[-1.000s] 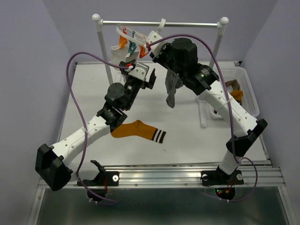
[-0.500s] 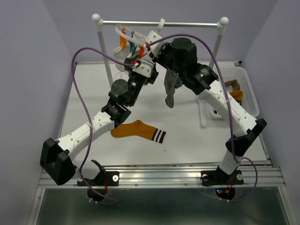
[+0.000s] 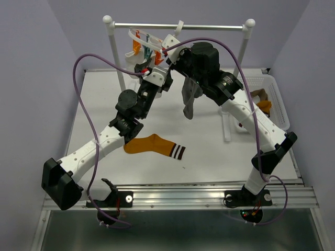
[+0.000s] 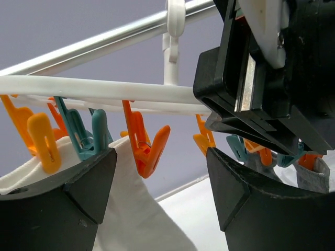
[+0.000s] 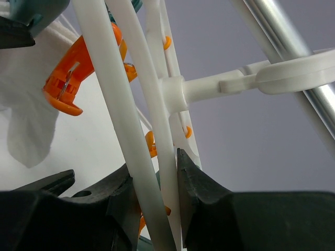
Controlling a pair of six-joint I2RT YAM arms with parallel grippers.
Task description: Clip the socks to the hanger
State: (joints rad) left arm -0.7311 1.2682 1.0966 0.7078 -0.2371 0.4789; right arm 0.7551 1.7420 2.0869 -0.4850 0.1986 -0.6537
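Right end effector pinched your hanger, left end effector spread; orange sock lay on white counter, lilac walls.

The top camera sits high above and behind the arms' bases at the near edge, facing down and toward the far wall, far enough back to take in the whole table and the rail on its far side. Both wrist cameras sit very close under the hanger, tilted upward: the left one looks at its clips, the right one along its white rings. All three views share the hanger, its hook and the rail.
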